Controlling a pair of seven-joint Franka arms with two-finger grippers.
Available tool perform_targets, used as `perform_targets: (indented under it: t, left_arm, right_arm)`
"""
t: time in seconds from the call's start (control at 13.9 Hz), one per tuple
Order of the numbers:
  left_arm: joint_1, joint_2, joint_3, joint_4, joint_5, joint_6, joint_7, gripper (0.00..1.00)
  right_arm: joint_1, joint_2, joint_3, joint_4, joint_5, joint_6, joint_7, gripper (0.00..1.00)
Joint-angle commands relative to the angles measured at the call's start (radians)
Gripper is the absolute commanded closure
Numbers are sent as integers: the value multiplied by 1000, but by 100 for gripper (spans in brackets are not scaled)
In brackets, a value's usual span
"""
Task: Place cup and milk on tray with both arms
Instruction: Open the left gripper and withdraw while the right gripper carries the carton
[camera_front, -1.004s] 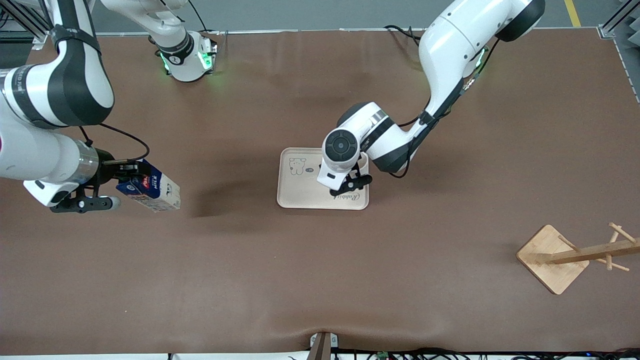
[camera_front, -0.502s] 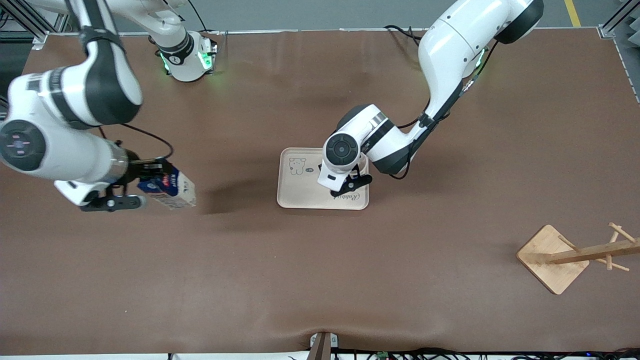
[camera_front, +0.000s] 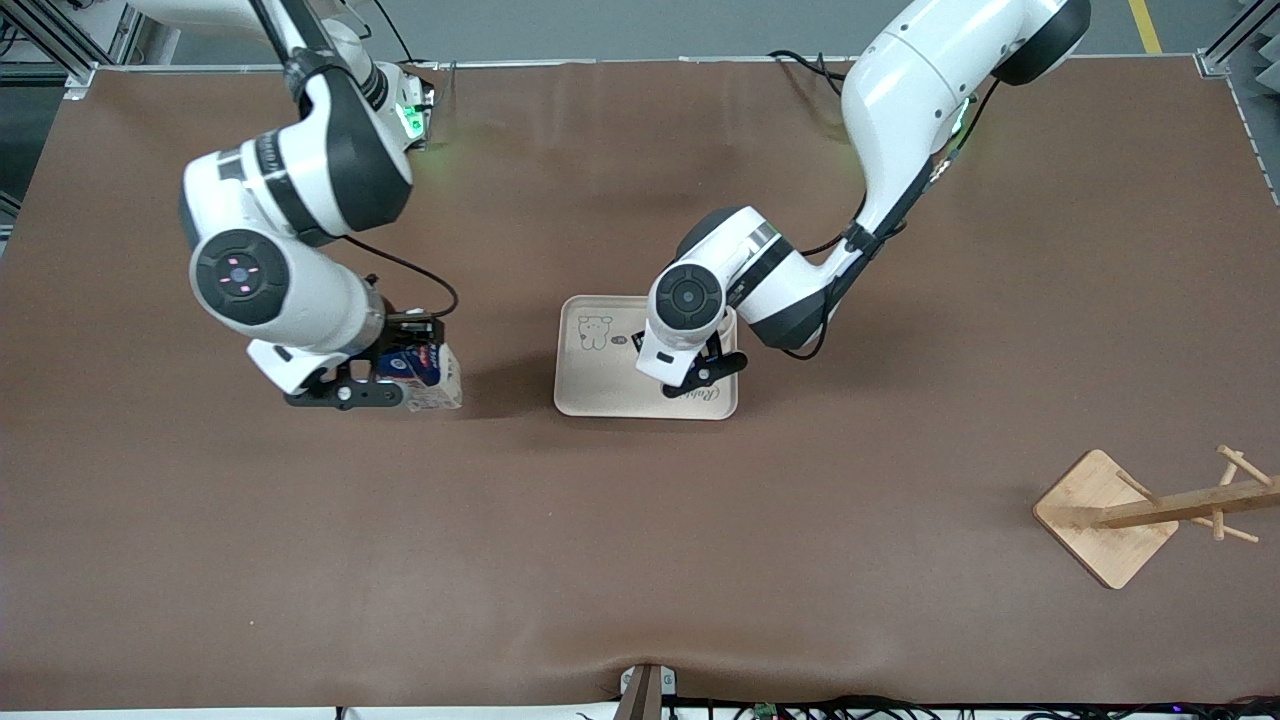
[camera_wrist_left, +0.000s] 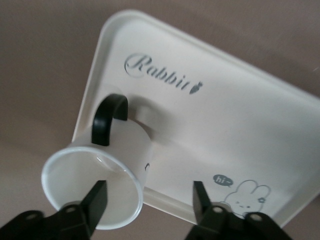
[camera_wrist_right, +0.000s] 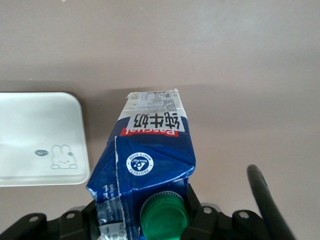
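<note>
Left gripper (camera_front: 700, 372) hangs over the tray (camera_front: 590, 385), fingers (camera_wrist_left: 95, 200) spread, one inside the cup (camera_wrist_left: 102, 187) standing on the tray's left-arm end. Right gripper (camera_front: 385, 375) clamps the milk (camera_front: 425, 375) near its green cap, carton tilted, above the worktop (camera_front: 640, 540) at the tray's 9 o'clock in the front view. A wooden rack (camera_front: 1130, 515) stands at 4 o'clock, well apart. Both forearms slope downward.

Two glossy white arms (camera_front: 900, 110) with dark grey joints, round end caps, black cables, green-lit bases (camera_front: 405, 115).
</note>
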Motion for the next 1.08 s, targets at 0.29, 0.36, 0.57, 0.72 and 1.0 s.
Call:
perform_targets:
  t: [0.29,0.36,0.57,0.72,1.0]
  left_arm:
    - [168,-195,9,48,12,-75,25,0]
    - [202,-219,8,48,15,-81,51,0]
    - [323,-275,9,48,17,-133,220,0]
    - [410,-310,9,48,17,-153,346,0]
    - [545,-376,8,45,17,-223,524,0]
  right_arm:
    - [181,75,-7,23,169,97,165,95]
    - [207,93,-7,23,176,133,190,95]
    - [237,133,-7,23,179,185,243,89]
    - [250,161,-7,23,180,190,282,85]
    - [283,187,-9,23,171,197,332,0]
